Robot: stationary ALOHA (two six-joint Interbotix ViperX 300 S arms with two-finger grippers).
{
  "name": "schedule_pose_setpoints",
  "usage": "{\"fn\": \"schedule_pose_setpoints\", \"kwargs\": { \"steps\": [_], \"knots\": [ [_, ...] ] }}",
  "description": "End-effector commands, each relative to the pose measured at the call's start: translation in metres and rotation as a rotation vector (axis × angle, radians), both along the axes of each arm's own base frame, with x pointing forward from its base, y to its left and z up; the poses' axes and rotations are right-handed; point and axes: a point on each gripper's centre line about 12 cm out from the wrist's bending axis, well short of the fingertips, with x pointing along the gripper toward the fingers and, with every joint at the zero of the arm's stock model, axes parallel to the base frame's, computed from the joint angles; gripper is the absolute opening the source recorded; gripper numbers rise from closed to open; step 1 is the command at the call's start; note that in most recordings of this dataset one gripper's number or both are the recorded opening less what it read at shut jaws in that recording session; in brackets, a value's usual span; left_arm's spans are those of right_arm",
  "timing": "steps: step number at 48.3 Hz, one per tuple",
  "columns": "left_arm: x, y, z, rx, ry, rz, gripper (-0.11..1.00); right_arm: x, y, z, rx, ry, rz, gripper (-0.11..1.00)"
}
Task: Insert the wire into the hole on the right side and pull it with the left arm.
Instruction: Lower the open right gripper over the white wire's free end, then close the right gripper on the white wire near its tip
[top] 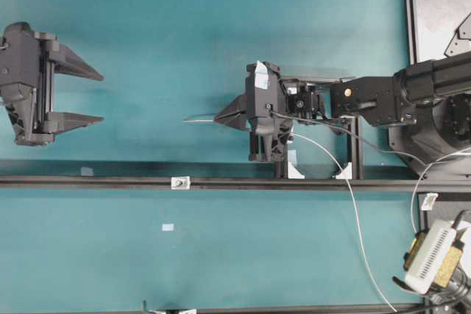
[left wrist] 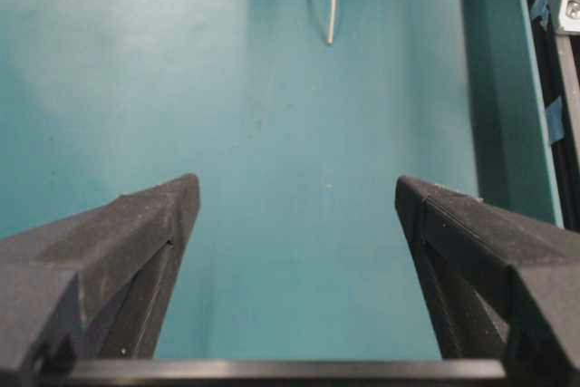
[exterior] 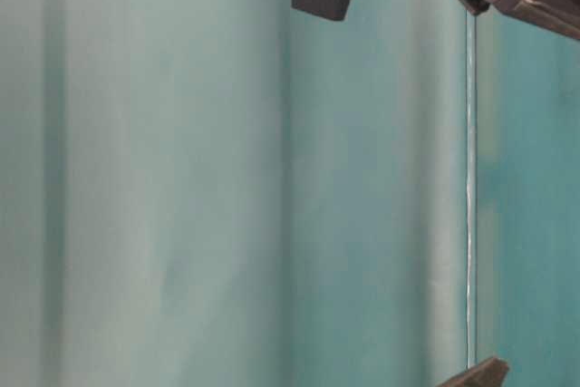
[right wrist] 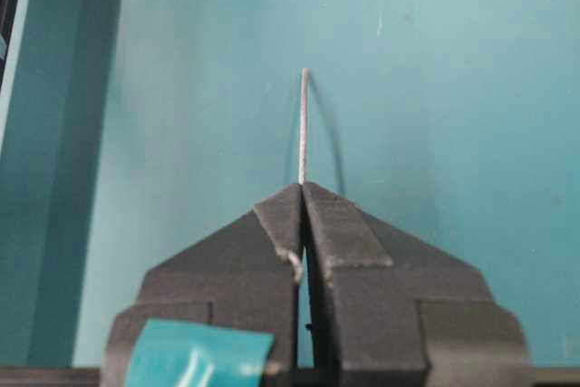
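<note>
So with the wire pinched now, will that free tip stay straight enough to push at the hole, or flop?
The short tip of the wire juts straight from the shut right gripper, so it probably holds its line. Behind the gripper it trails in a loose curve, so it is likely floppy over length. It looks very thin: it may buckle if pushed at the hole off-centre.

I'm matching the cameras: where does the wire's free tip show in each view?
Overhead: the wire's free tip is just left of the right tool.
Table-level: wire runs vertically at right; tip unclear.
Left wrist: top centre.
Right wrist: above the shut fingers.
Shared landmark: teal table.
</note>
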Motion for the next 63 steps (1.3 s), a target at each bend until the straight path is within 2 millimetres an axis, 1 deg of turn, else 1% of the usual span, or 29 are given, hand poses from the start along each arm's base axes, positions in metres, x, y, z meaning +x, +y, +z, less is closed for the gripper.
{"fn": "schedule_pose_setpoints", "kwargs": {
  "steps": [1, 7, 16, 29, 39, 53, 63],
  "knots": [
    [0.006, 0.001, 0.008, -0.001, -0.032, 0.005, 0.82, 0.006, -0.001, 0.009, 0.000, -0.034, -0.003, 0.02],
    [0.006, 0.001, 0.008, -0.001, -0.032, 0.005, 0.82, 0.007, -0.001, 0.009, 0.001, -0.034, -0.004, 0.02],
    [0.006, 0.001, 0.008, -0.003, -0.034, 0.006, 0.82, 0.006, -0.001, 0.019, 0.000, -0.054, -0.003, 0.02],
    [0.009, 0.001, 0.012, -0.002, -0.045, 0.006, 0.82, 0.001, -0.001, 0.040, -0.002, -0.075, -0.001, 0.02],
    [0.011, 0.001, 0.015, -0.001, -0.057, 0.005, 0.82, -0.001, -0.002, 0.059, -0.005, -0.123, -0.002, 0.02],
    [0.013, 0.001, 0.020, -0.001, -0.069, 0.004, 0.82, -0.004, -0.006, 0.077, -0.015, -0.150, -0.008, 0.02],
    [0.015, 0.001, 0.022, -0.001, -0.077, 0.006, 0.82, -0.007, -0.007, 0.080, -0.015, -0.141, -0.011, 0.02]
  ]
}}
